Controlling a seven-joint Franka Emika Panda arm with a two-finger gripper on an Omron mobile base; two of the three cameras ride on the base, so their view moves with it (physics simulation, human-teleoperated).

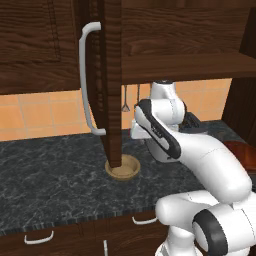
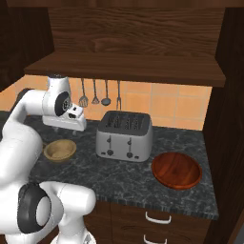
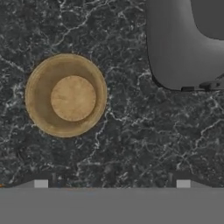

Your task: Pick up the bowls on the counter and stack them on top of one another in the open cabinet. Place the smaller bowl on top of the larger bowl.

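A kitchen corner with orange wall tiles behind a long dark marbled worktop and dark wood all round. Above the worktop hangs the cabinet, its door swung open toward the room, with a long curved white handle; its shelf is in plain sight in the right base view. Low drawers with small white handles sit under the worktop edge.

The white arm bends over the left part of the worktop. A grey toaster stands near the middle, against the wall. To its right and nearer lies the larger bowl, dark red-brown and glossy. Left of the toaster rests the smaller bowl, light tan, upright on the worktop, well apart from the other. Utensils hang on the wall behind.

The fingers hang above bare worktop, spread wide and holding nothing, with the smaller bowl off to one side of them.
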